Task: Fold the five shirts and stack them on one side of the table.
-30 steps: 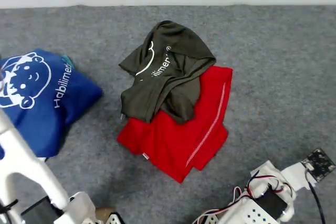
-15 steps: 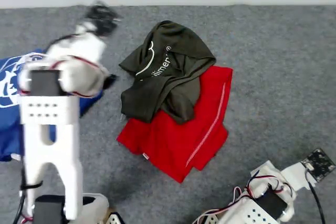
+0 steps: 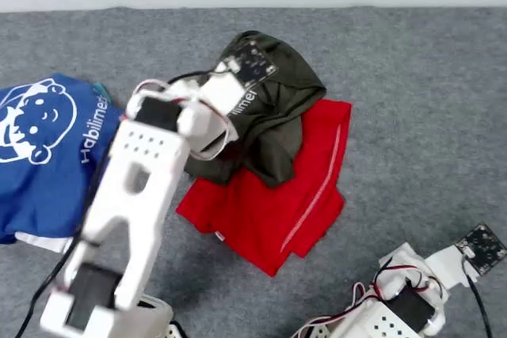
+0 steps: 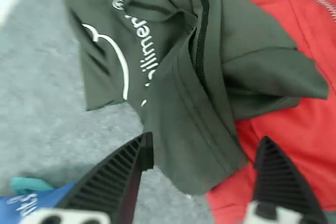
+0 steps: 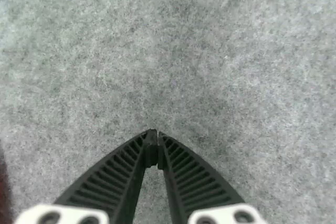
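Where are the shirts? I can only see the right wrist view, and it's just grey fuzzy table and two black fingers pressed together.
Observer: In the high view, a dark green shirt lies crumpled on top of a red shirt, near the middle.
Operator: Is the other arm close to them?
Observer: Yes. The left gripper is open, right above the dark green shirt's edge.
Operator: Are there any more shirts?
Observer: A blue shirt with a white cartoon face lies off to the left side of the high view.
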Motion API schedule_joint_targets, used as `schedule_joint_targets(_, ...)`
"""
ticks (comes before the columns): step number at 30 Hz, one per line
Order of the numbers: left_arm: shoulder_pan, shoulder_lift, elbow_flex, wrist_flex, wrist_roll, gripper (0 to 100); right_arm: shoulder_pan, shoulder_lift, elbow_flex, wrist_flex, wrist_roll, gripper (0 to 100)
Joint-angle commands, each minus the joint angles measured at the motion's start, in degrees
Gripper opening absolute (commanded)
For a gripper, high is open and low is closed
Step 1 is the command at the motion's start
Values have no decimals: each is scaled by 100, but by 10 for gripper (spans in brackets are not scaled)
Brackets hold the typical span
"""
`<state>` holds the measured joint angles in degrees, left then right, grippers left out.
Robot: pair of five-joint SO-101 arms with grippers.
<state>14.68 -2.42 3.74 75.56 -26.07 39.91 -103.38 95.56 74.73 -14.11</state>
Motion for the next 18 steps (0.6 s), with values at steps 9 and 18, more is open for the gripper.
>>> schedule_joint_targets(9, 44, 2664, -2431, 404, 176, 323, 84, -40, 88, 22, -53, 13)
schedule_joint_targets(18, -18, 3095, -2967, 404, 176, 9, 84, -40, 88, 22, -53, 13)
